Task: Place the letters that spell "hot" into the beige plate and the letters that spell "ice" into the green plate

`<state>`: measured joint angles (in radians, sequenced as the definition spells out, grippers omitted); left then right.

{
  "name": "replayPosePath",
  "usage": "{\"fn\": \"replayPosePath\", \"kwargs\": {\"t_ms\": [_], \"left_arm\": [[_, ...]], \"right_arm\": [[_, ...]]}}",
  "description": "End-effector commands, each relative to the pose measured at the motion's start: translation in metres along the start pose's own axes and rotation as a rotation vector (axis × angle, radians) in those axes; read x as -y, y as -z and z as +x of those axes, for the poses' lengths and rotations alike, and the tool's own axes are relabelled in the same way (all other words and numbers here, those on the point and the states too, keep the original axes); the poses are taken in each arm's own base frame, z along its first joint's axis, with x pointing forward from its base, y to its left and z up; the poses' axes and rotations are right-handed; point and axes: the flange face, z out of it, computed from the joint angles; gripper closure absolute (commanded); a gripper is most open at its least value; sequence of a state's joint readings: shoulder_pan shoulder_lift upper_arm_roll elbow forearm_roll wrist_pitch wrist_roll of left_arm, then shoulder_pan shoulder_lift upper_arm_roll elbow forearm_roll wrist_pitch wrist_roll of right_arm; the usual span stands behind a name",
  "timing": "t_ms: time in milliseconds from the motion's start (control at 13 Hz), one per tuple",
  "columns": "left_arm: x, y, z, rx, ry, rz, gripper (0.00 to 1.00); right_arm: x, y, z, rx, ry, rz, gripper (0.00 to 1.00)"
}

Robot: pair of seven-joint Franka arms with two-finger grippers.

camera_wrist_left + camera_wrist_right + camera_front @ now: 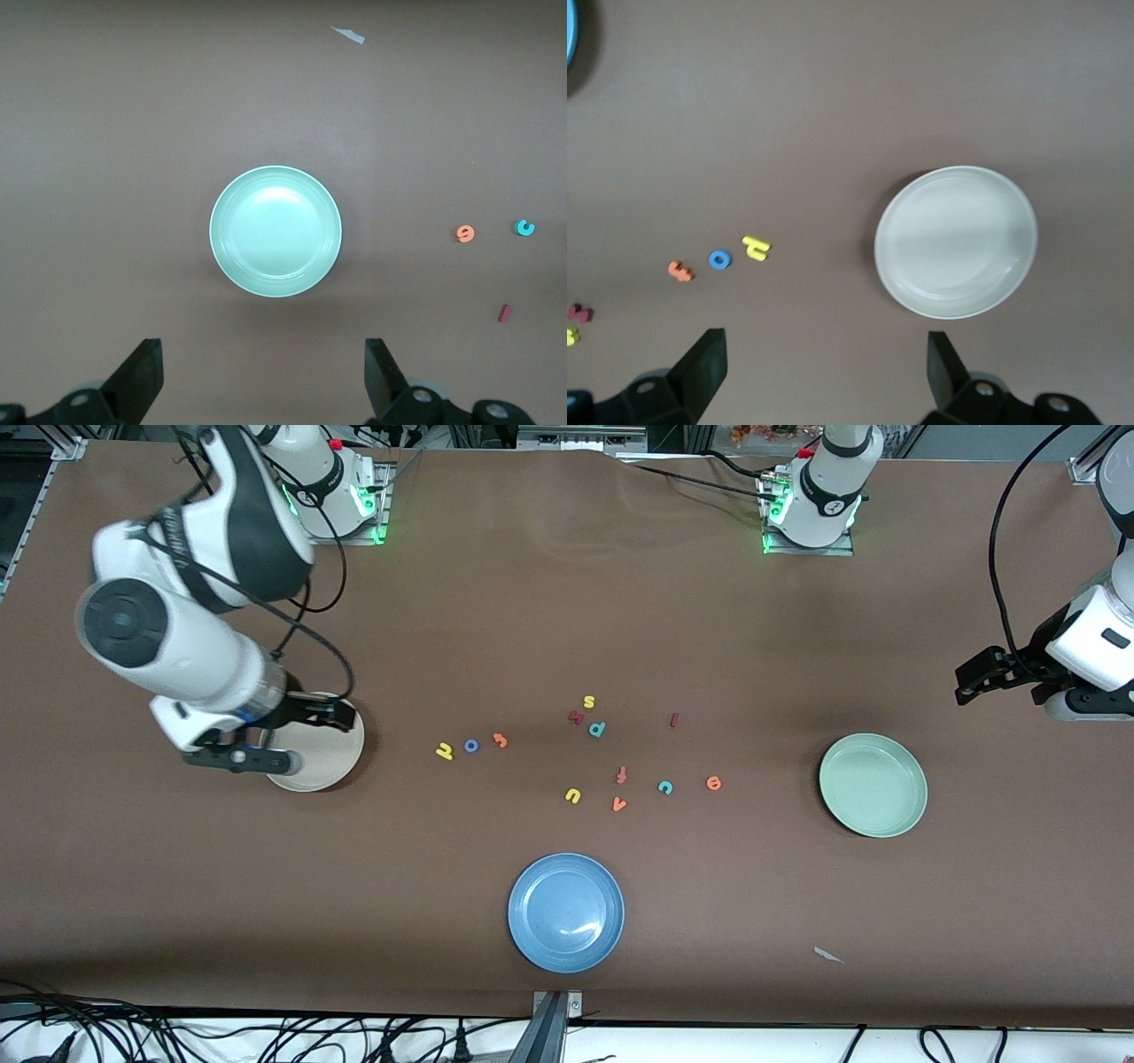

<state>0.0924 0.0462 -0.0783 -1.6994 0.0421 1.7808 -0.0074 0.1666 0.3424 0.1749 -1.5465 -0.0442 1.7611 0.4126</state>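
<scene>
Letters all loose mid-tabletop [549, 602], h [445, 751], o [471, 746], t [500, 740] nearest the beige plate [341, 757] under my wide-open right hand [292, 737], i [674, 720], c [664, 786], e [713, 783] toward the green plate [873, 785] by my wide-open left hand [966, 682], so each arm looks staged for its own word.

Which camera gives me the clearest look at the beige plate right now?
The right wrist view: the beige plate shows whole and unobstructed, with nothing in it. In the front view the right arm hides part of it. The left wrist view does not show it.
</scene>
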Motion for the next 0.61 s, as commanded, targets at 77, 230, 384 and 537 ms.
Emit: {"fn": "replayPosePath", "kwargs": {"t_ms": [77,230,384,537], "left_arm": [[-0.005,-0.006,0.001,-0.025,-0.03,-0.012,0.0],[-0.007,-0.013,0.004,-0.022,-0.032,-0.014,0.0],[-0.012,-0.025,0.009,-0.012,-0.039,-0.019,0.0],[-0.028,-0.049,0.018,0.015,-0.055,-0.052,0.0]], "right_arm": [[0.05,-0.035,-0.012,0.049,0.133,-0.017,0.0],[0.071,-0.068,-0.015,0.1,0.376,-0.023,0.0],[0.086,-0.096,-0.014,0.118,0.539,-0.015,0.0],[0.094,-0.121,-0.009,0.121,0.665,-0.004,0.0]]}}
